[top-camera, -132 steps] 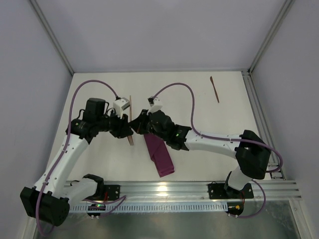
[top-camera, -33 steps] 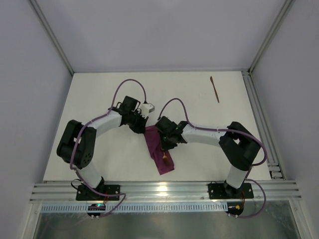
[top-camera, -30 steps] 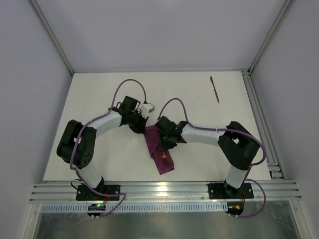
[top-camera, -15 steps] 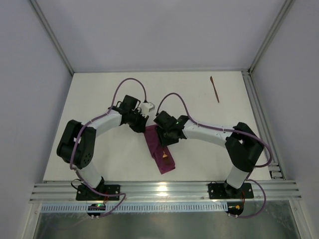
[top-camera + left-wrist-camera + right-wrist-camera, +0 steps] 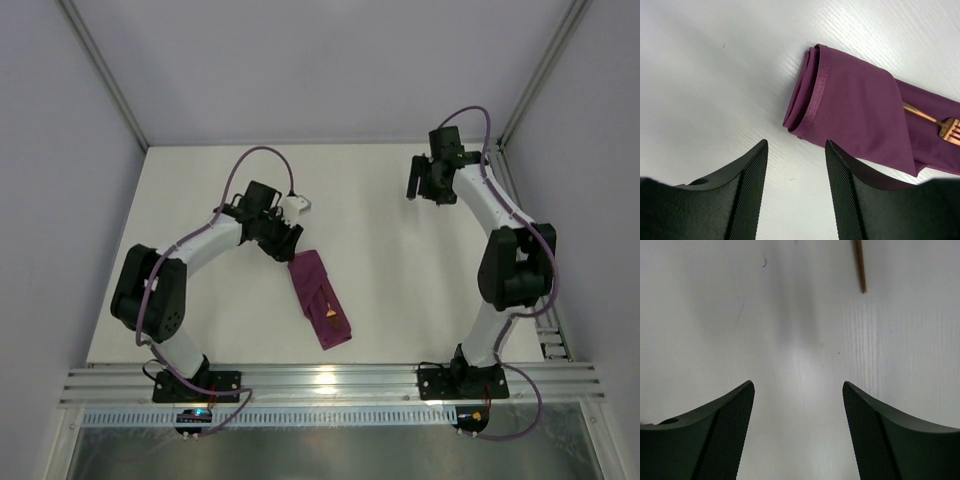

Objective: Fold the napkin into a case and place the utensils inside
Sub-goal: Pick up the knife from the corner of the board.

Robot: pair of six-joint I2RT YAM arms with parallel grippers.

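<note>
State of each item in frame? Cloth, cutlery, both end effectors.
case: folded, lying on the table, not held.
fork: tucked in the case, tines poking out.
knife: on the table, outside the case.
left end effector: open, empty, by the case's end.
right end effector: open, empty, near the knife.

A white bench spans the enclosure. Pale grey walls rise behind and beside the bench, metal posts stand at its far corners, and a ribbed metal rail runs along its near edge.
</note>
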